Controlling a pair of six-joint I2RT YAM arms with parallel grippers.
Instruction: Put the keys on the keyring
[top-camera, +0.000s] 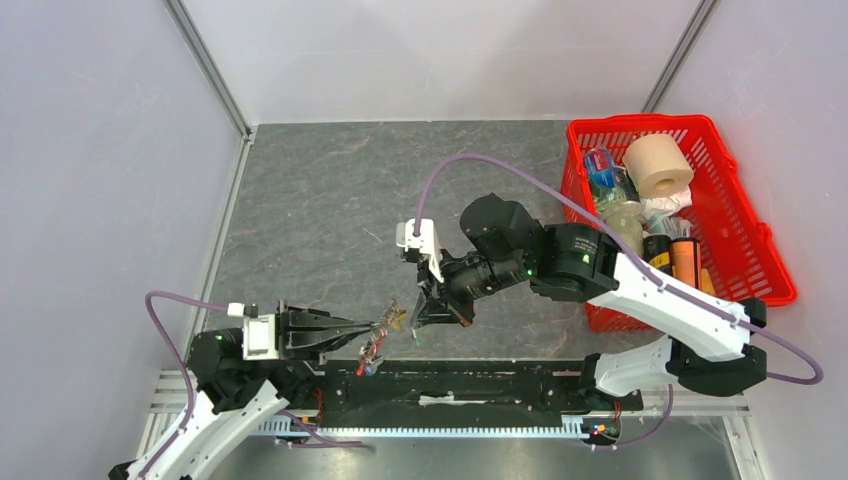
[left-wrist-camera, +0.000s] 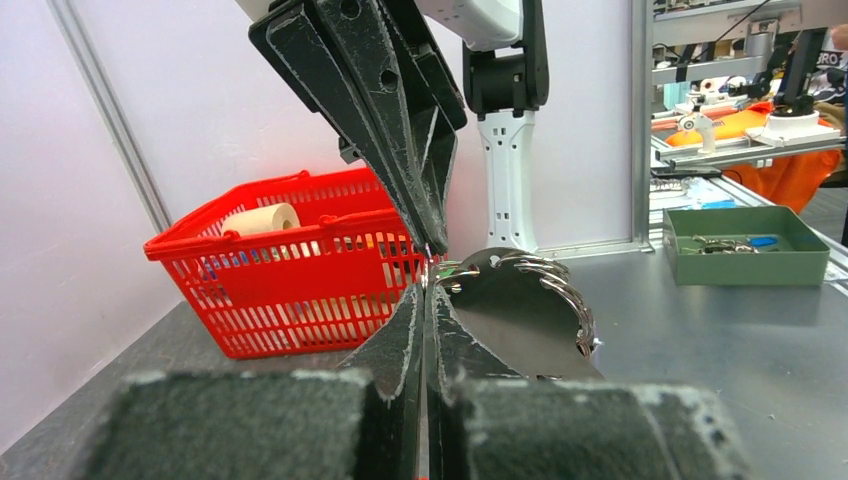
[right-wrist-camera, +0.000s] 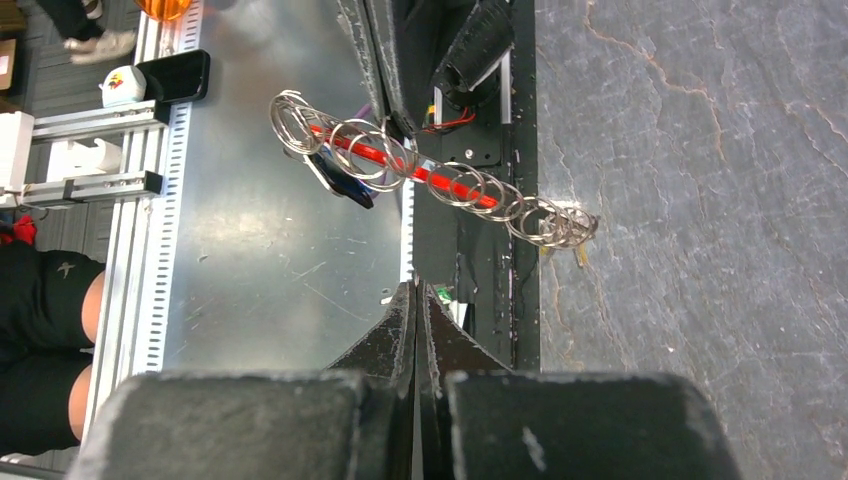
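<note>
Keyring (top-camera: 376, 345) hung clamped in your left gripper (top-camera: 384, 325), with its chain and red fob (right-wrist-camera: 450, 185) dangling toward 6 o'clock in the top view, over the near edge of the table (top-camera: 320, 200). Your right gripper (top-camera: 428, 322) sat just at its 3 o'clock with the fingers pressed together. The views did not show whether a key was pinched between them. A brass-coloured key (right-wrist-camera: 580, 255) hung at the ring end. To thread well, I judged you needed the left grip motionless, the ring's split turned toward the right tips, and a slow approach, since a swinging chain would spoil alignment.
</note>
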